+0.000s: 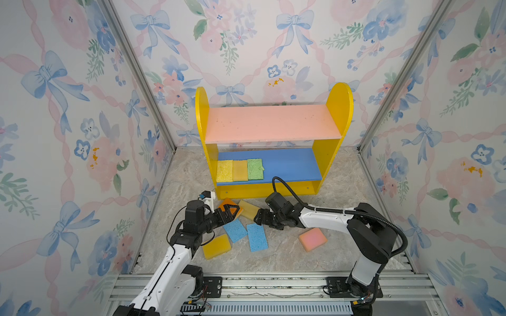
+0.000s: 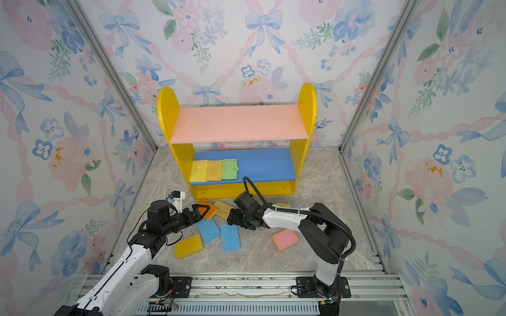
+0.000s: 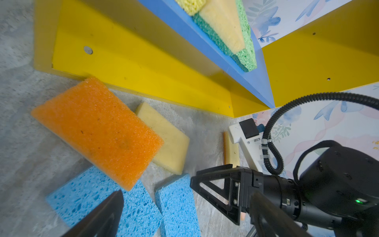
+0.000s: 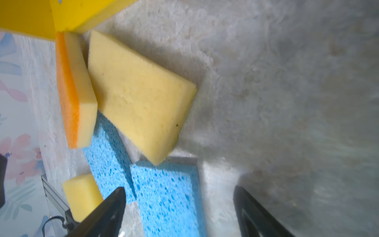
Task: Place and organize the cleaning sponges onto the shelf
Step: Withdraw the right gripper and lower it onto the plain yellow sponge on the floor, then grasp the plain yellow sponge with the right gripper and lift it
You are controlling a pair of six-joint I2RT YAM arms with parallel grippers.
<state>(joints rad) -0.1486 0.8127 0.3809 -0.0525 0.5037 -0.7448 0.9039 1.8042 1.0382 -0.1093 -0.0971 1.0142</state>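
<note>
Left end effector (image 1: 232, 212), released, extends low over orange sponge (image 1: 226, 203); right end effector (image 1: 259, 219), also released, hovers above a blue sponge (image 1: 257, 238).

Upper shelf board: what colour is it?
The upper board is pink, clearest in a top view.

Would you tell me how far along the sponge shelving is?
Done: three sponges on the shelf's blue lower board. In hand: nothing; left gripper and right gripper hang open. Left: seven more on the table, from the orange sponge to the pink sponge.
</note>
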